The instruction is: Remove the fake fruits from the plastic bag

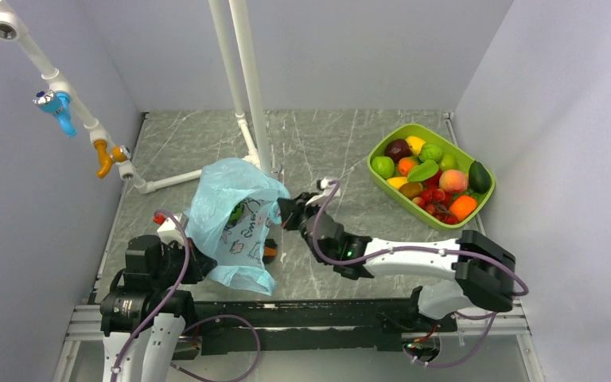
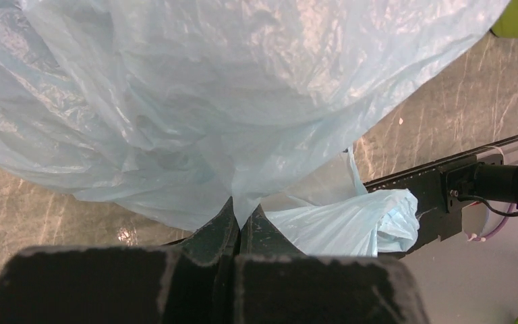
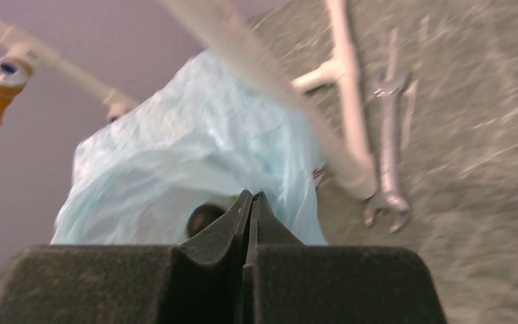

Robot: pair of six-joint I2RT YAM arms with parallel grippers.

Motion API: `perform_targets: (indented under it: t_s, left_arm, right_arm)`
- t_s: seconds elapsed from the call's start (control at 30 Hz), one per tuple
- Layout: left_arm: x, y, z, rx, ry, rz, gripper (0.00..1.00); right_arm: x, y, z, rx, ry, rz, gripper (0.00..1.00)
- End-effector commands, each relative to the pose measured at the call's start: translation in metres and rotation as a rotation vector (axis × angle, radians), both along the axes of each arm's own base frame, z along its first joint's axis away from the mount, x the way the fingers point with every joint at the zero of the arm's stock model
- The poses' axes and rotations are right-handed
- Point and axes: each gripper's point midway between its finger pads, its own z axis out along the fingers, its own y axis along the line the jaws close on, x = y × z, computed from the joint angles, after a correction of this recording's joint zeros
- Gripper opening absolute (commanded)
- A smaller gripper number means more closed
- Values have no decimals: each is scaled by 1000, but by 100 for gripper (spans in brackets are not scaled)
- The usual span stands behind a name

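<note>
The light-blue plastic bag (image 1: 235, 219) stands bunched up at the table's left middle, with a green fruit (image 1: 237, 213) showing through it. My left gripper (image 1: 197, 261) is shut on a fold of the bag's film (image 2: 243, 135) at its lower left, fingertips (image 2: 224, 219) pinching it. My right gripper (image 1: 286, 211) is shut at the bag's right rim; in the right wrist view (image 3: 251, 197) no film shows between its jaws. Behind them a dark round fruit (image 3: 202, 217) sits inside the bag (image 3: 175, 169). Most fruits lie in the lime-green tray (image 1: 382, 187).
White pipes (image 1: 251, 87) rise from the table behind the bag, with blue (image 1: 62, 107) and orange (image 1: 105, 157) valves on the left wall. A metal wrench (image 3: 388, 155) lies by the pipe foot. A small orange thing (image 1: 270, 251) lies at the bag's lower right.
</note>
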Motion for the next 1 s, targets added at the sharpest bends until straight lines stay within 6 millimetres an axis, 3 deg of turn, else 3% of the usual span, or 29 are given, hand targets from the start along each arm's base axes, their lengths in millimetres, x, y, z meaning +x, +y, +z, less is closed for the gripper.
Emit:
perform_targets:
  t_s: [0.0, 0.13, 0.3, 0.43, 0.5, 0.53, 0.67, 0.77, 0.87, 0.97]
  left_arm:
    - [6, 2, 6, 1, -20, 22, 0]
    - [5, 3, 6, 4, -21, 22, 0]
    - [5, 3, 5, 2, -22, 22, 0]
    - [5, 1, 6, -2, -24, 9, 0]
    - [5, 0, 5, -2, -16, 5, 0]
    - [5, 0, 5, -4, -16, 3, 0]
    - [5, 0, 4, -3, -13, 3, 0]
    - [5, -1, 5, -5, -19, -1, 0]
    - [5, -1, 5, -5, -15, -1, 0]
    - [6, -2, 5, -7, -18, -7, 0]
  right_arm:
    - [24, -41, -7, -228, -23, -68, 0]
    - [37, -81, -31, -416, 26, -159, 0]
    - [40, -112, -71, -631, 80, -232, 0]
    - [36, -95, -87, -726, 83, -101, 0]
    - [33, -86, -80, -713, 73, -48, 3]
    - [32, -82, -75, -702, 58, -22, 10]
    - [26, -83, -45, -672, 3, 16, 58]
    - [16, -91, -16, -671, -58, 35, 83]
    - [-5, -87, 6, -666, -116, 109, 91]
    - [-33, -63, 21, -587, -165, 251, 93]
